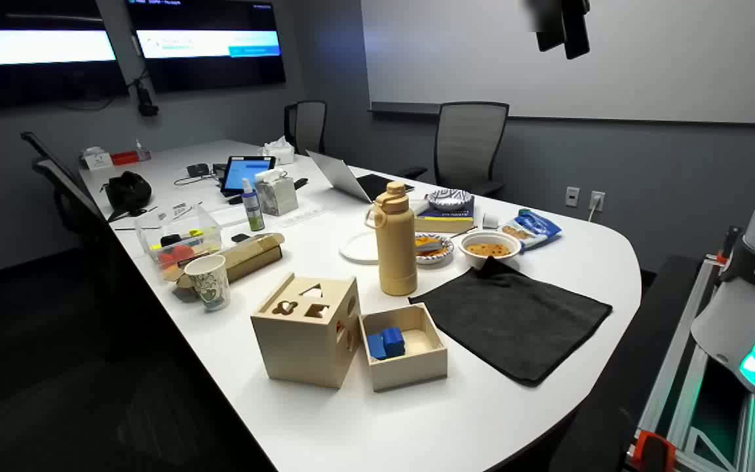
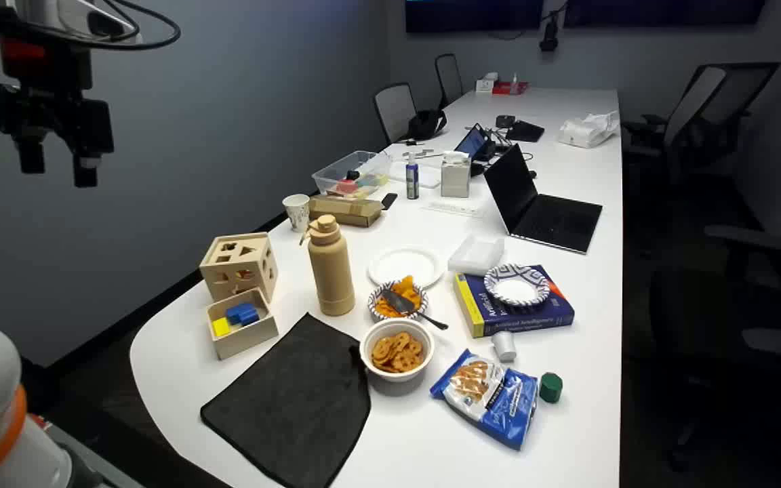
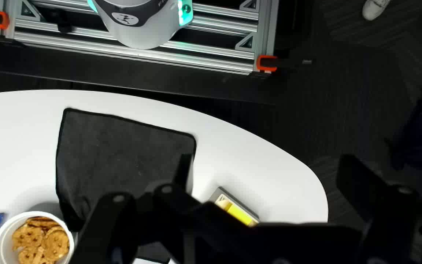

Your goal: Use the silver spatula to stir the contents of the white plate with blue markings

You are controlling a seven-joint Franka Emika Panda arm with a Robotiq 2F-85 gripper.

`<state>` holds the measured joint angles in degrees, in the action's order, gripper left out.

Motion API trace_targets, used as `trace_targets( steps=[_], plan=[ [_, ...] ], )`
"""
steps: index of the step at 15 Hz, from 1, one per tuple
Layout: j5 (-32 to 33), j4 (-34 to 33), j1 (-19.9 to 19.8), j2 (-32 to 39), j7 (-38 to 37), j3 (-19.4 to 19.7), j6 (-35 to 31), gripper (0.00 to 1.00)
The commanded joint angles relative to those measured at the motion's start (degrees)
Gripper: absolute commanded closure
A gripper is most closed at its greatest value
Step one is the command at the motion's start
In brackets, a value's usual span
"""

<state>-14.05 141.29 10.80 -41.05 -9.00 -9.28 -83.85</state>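
The white plate with blue markings (image 2: pixel 373 303) is a small round dish on the table holding orange chips; it shows in both exterior views (image 1: pixel 436 259). The silver spatula (image 2: pixel 397 301) lies across the chips, its dark blade inside the dish and its handle (image 2: pixel 436 322) reaching over the rim. In an exterior view the tan bottle (image 1: pixel 396 242) hides part of the dish. My gripper (image 2: pixel 58 166) is open and empty, high above the table end and well away from the dish. In the wrist view its fingers (image 3: pixel 267 165) are wide apart; the dish and spatula are out of view there.
A white bowl of pretzel crisps (image 2: pixel 397 347) stands beside the dish, near a black cloth (image 2: pixel 295 400). A second patterned bowl (image 2: pixel 516 291) sits on a book (image 2: pixel 526 318). A wooden shape box (image 2: pixel 240 266), wooden tray (image 2: pixel 248 342), white plate (image 2: pixel 380 261) and blue snack bag (image 2: pixel 492 400) are around.
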Motion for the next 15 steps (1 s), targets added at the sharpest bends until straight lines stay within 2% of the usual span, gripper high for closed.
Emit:
trace_targets(
  steps=[1,6,15],
  plan=[
    [-0.4,-0.2,-1.1,-0.1,0.6,-0.8,0.3,0.0],
    [-0.4,-0.3,-1.1,-0.1,0.6,-0.8,0.3,0.0],
    [-3.1,-18.6,-12.6,26.2,-6.9,7.6,-8.0,0.0]
  ],
)
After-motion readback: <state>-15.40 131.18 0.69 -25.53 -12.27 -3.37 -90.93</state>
